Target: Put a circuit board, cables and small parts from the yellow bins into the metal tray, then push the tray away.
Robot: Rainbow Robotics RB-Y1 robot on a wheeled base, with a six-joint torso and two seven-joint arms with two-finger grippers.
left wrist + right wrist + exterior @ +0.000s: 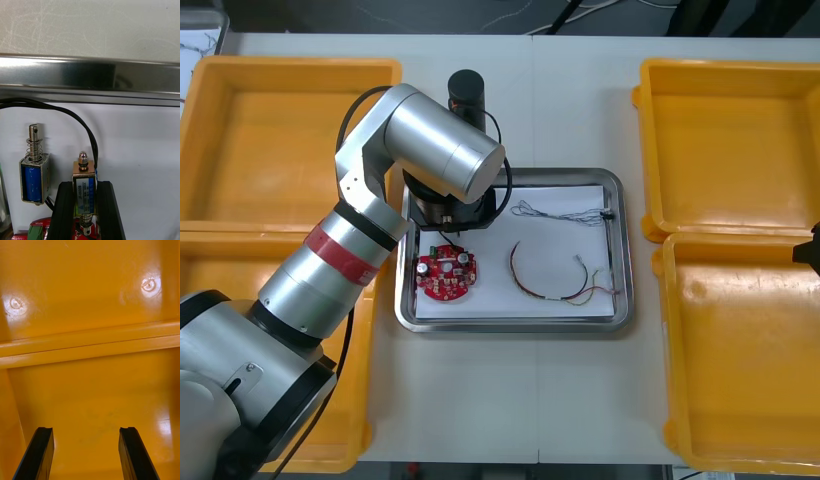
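Observation:
My left gripper [85, 187] is opening around a small metal part [84, 174] with a blue label, low over the white inside of the metal tray [90, 77]. A second small metal part [34, 178] with a spring lies beside it, and a black cable [80, 122] loops past both. In the front view the left gripper [448, 222] hangs over the tray's left end, its fingers hidden under the wrist. The round red circuit board [447, 276] lies just in front of it. My right gripper [86, 455] stands open over an orange bin floor [93, 397].
The tray [510, 325] also holds a thin twisted cable [560, 212] and a curved dark cable with red and yellow wires [555, 285]. Two yellow bins [290, 130] flank it on the left and two [730, 140] on the right. My right arm [810, 250] shows at the right edge.

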